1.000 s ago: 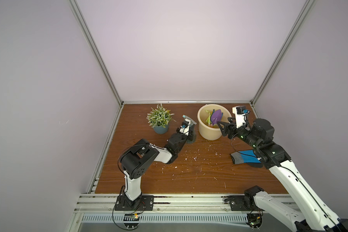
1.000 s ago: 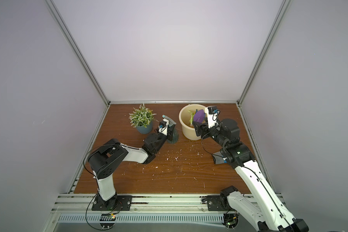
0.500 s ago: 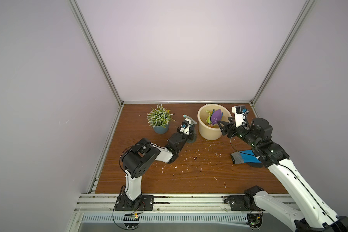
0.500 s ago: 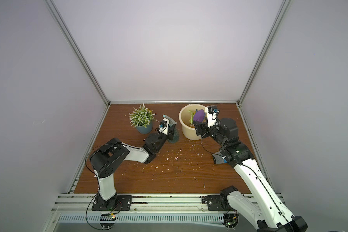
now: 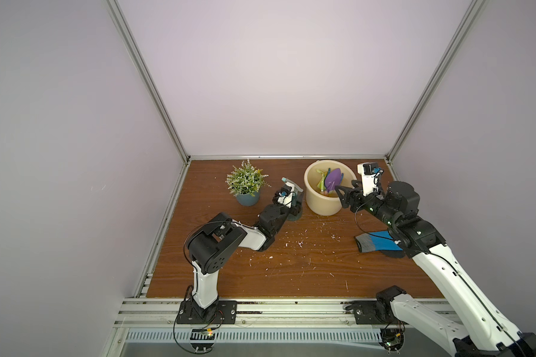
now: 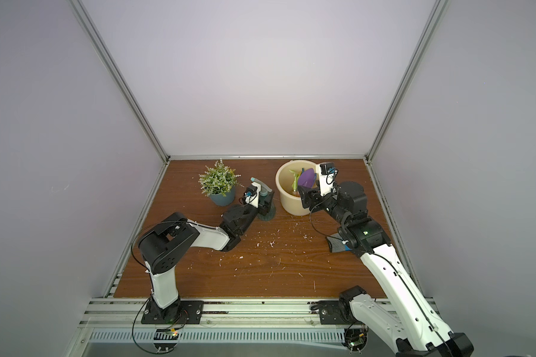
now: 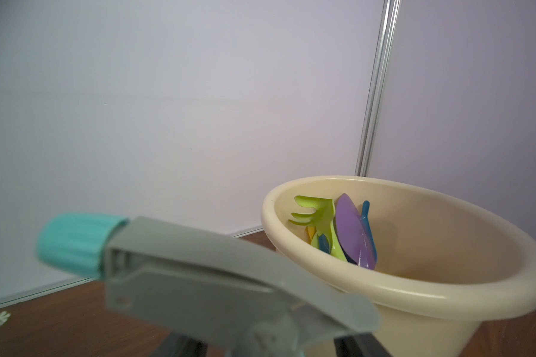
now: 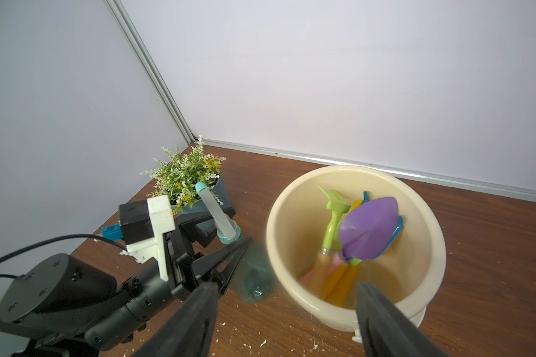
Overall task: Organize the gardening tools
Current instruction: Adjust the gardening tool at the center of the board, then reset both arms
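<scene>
White flecks (image 5: 299, 244) dot the middle of the tabletop (image 5: 291, 278). A grey and blue glove (image 5: 373, 244) lies flat near its right edge, partly under the right arm. Farther back, the left gripper (image 6: 266, 201) has a finger on each side of the spray bottle (image 8: 217, 216); whether they press on it I cannot tell. The bottle stands between the potted plant (image 5: 245, 185) and the bucket (image 5: 321, 207), just beside the bucket. The right gripper (image 5: 344, 193) hangs over the bucket's near rim, jaws wide apart and holding nothing. In the bucket, by the far edge toward the right corner, the purple trowel (image 8: 369, 228), green rake (image 8: 334, 213) and blue fork (image 7: 367, 216) lean together.
</scene>
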Controlling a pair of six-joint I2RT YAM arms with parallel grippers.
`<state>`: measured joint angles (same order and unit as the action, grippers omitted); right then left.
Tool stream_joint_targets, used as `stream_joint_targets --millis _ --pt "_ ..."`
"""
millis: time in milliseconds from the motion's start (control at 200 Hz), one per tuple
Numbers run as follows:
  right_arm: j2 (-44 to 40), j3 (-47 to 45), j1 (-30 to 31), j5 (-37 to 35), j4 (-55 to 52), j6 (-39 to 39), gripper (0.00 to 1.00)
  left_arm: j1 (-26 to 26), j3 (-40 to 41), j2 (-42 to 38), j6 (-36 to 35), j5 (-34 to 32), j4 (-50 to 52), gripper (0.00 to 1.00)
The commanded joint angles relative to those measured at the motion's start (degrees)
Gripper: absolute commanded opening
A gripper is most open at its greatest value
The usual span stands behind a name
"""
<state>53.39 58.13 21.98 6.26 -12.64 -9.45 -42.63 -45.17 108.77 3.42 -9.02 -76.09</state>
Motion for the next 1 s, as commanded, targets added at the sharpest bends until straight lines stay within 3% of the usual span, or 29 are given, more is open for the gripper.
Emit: stream_joint_targets --millis 0,575,996 --pt "-0.4 1.6 -0.4 -0.3 2.4 0.2 0.77 0.5 0.2 -1.7 -0.1 0.9 -1.6 0.68" --pt "-0.9 -1.2 -0.4 0.3 4.3 -1.2 0.77 -0.2 4.7 -7.4 -1.9 1.2 1.8 0.86" --pt "0.7 -6.1 -0.8 0.1 13.0 -3.0 0.78 -4.4 14.0 -23.9 -3.0 -6.8 15.2 0.87"
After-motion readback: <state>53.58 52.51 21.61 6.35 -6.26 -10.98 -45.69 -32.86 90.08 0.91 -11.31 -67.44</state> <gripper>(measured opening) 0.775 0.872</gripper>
